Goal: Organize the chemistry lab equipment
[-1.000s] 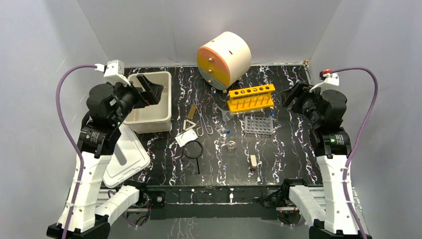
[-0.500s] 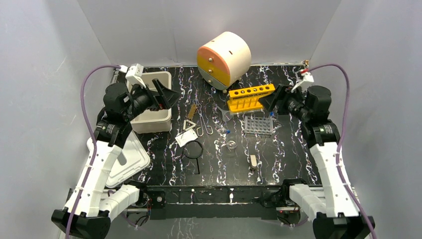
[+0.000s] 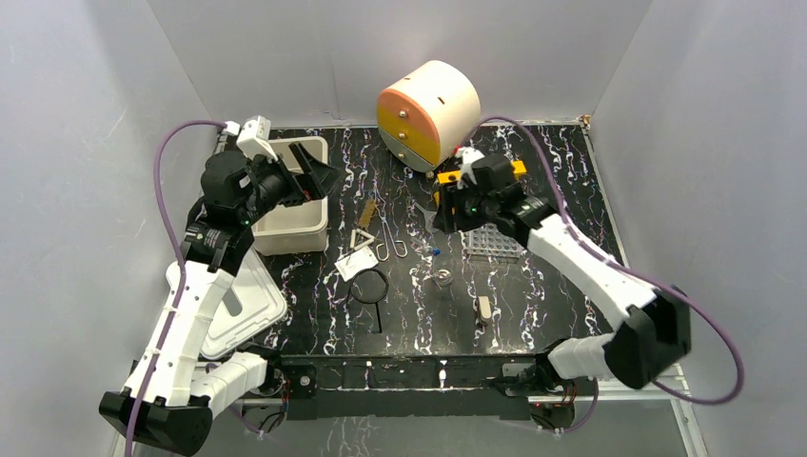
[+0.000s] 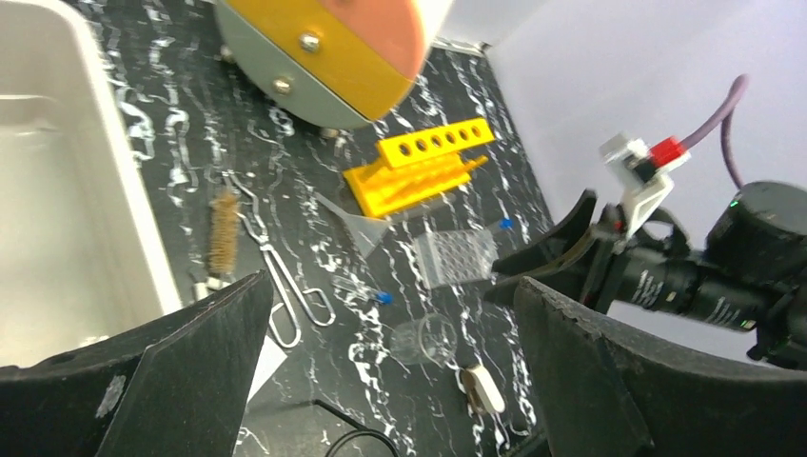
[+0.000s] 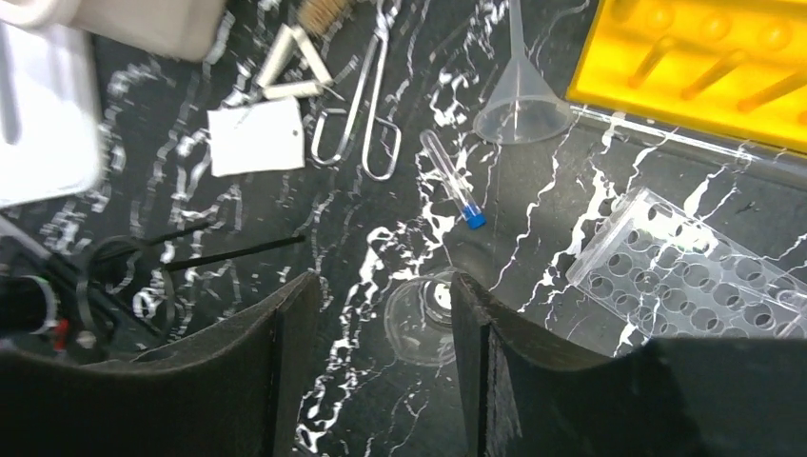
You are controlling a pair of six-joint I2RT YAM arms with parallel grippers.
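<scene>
The loose lab tools lie mid-table: black ring with handle (image 3: pixel 369 287), white square pad (image 3: pixel 356 265), metal triangle (image 3: pixel 362 238), thin tongs (image 3: pixel 388 240), brown-handled brush (image 3: pixel 366 211), clear funnel (image 3: pixel 425 215) and glass beaker (image 3: pixel 442 278). My right gripper (image 3: pixel 444 217) hangs open over the funnel and beaker. In the right wrist view the beaker (image 5: pixel 419 316) lies below, partly behind the right finger (image 5: pixel 476 352), and nothing is held. My left gripper (image 3: pixel 315 176) is open above the white tub's right rim. Between its fingers, far below, the left wrist view shows the beaker (image 4: pixel 425 338) and tongs (image 4: pixel 285 281).
A cream-and-orange drawer unit (image 3: pixel 428 112) stands at the back. The white tub (image 3: pixel 285 217) is at the left, its lid (image 3: pixel 238 303) in front. A yellow rack (image 3: pixel 495 172), clear tube rack (image 3: pixel 495 245), blue-capped test tube (image 5: pixel 452 190) and small cream piece (image 3: pixel 484 309) are nearby.
My right arm has swung from the table's right side to the middle, over the funnel and beaker, its jaws narrowing a little. The left arm sank over the tub, then held.
</scene>
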